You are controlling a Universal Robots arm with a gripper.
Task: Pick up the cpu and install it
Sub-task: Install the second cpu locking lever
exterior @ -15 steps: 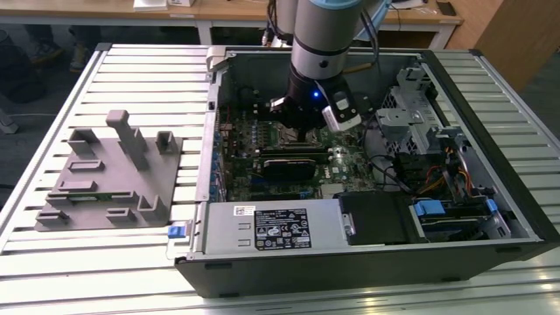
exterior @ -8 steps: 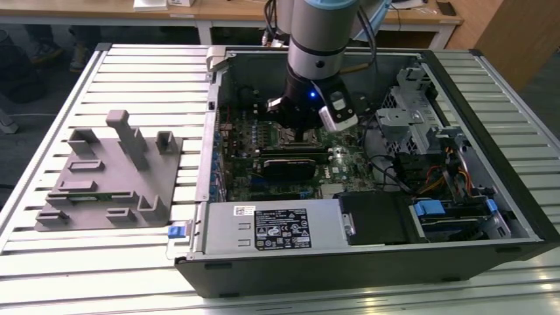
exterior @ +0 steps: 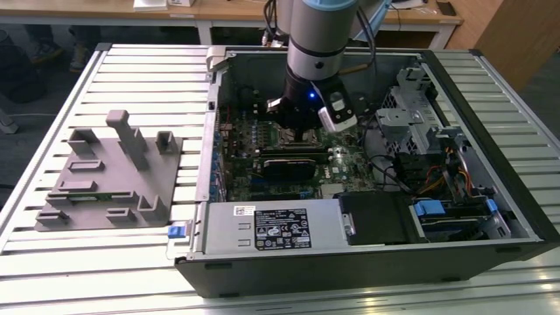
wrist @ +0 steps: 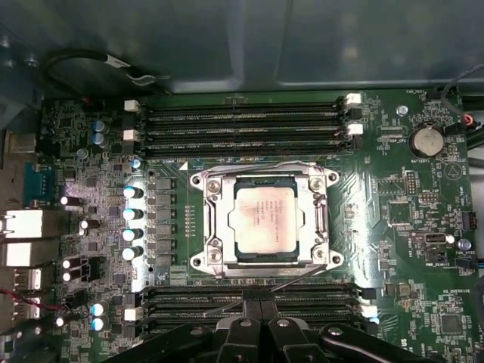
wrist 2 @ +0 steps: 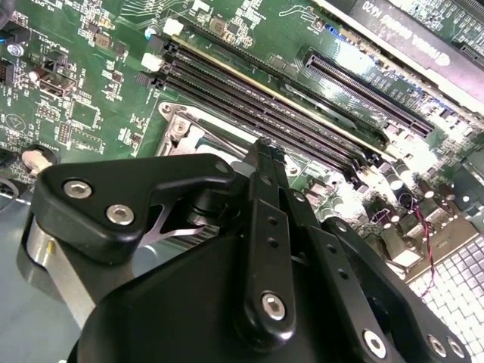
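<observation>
One cpu (wrist: 262, 221) in one socket frame (wrist: 266, 179) — two banks of four memory slots (wrist: 242, 126).

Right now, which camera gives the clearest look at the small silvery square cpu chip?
The first wrist view: the silvery square cpu lies flat, fully visible in the metal socket frame. In the exterior view the arm hides that spot; the second wrist view catches only the frame's corner.

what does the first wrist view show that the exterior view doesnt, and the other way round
First wrist view: the cpu lying flat in its metal socket frame, and a round coin battery.

Exterior view: the open computer case on a slatted table, a grey holder beside it, and the arm reaching in.

Both: the green motherboard and the gripper above it.
</observation>
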